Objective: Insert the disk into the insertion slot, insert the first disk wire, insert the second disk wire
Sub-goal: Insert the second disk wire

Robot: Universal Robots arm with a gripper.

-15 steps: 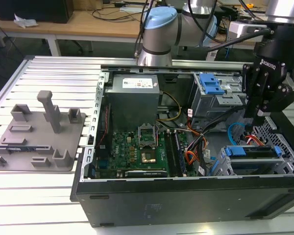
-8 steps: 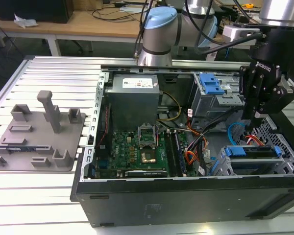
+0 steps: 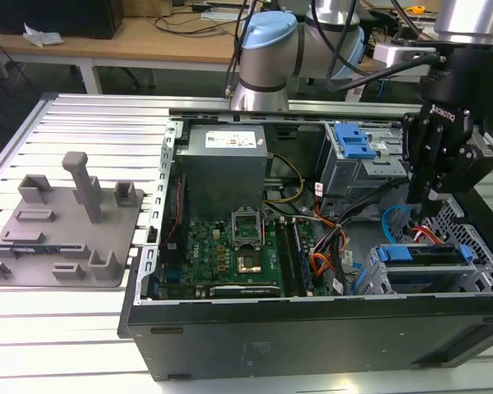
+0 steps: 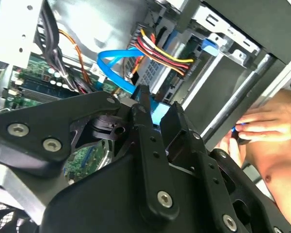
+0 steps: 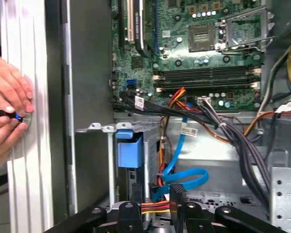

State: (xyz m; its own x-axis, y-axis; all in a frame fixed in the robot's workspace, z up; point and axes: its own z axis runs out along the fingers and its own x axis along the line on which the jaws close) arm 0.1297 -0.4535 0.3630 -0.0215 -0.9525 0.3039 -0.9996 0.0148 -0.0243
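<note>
Gripper (image 3: 434, 199): fingers slightly parted, nothing gripped.
Below: disk (image 3: 419, 254) seated in slot (image 3: 376, 279).
Beside: blue cable (image 5: 184, 178), crowded.

exterior view: high, oblique, far over the open computer case (image 3: 312, 328).
wrist views: close, sharing the blue cable (image 5: 184, 177) beyond the claw (image 5: 157, 196).

Pretty tight around the insertion slot (image 3: 427, 275): the gripper (image 3: 431, 205) hangs right over the disk (image 3: 421, 254), with a blue cable (image 5: 184, 177) and the red-yellow wire bundle (image 4: 162, 53) looped in that gap. A person's hands (image 5: 7, 111) sit just outside the case wall (image 5: 87, 97).
</note>
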